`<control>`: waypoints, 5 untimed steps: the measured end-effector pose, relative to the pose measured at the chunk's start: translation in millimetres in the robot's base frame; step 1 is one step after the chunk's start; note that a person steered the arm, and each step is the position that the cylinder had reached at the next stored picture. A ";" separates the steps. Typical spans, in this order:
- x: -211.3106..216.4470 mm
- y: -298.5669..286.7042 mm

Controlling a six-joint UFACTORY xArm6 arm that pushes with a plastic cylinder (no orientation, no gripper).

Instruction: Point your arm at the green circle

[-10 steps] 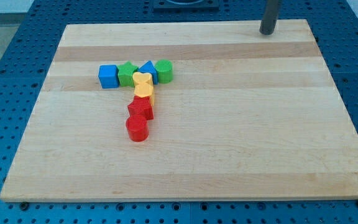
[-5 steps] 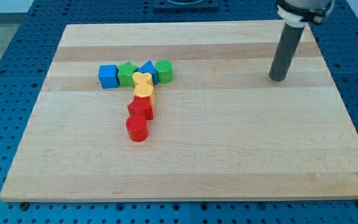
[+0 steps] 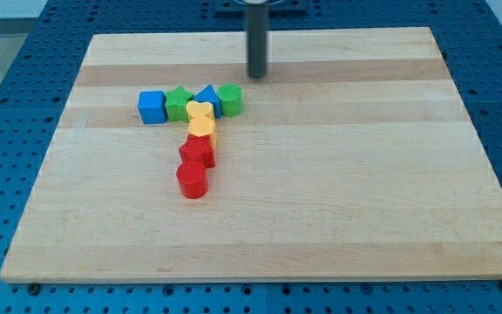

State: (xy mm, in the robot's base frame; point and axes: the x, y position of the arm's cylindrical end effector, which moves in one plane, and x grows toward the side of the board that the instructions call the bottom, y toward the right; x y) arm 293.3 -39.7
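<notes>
Camera view shows my tip (image 3: 257, 76) on the wooden board (image 3: 338, 192), a bare rod gripping nothing; it stands near the green circle (image 3: 230, 99), up and right of it. That circle ends a row, touching the blue triangle (image 3: 207, 94).

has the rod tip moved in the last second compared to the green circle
Yes. My tip has moved from near the board's top right corner toward the view's left, and now sits just up and right of the green circle, not touching it.

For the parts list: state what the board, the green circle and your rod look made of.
Board: pale wood, likely sealed, with visible grain and plank bands. Green circle: probably matte plastic, uniform colour. My tip, just above-right of the circle: dark, smooth rod, metal or plastic unclear.
</notes>
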 end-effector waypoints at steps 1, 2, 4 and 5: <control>10.4 -26.5; 25.1 -27.0; 33.4 -26.4; 33.6 -14.0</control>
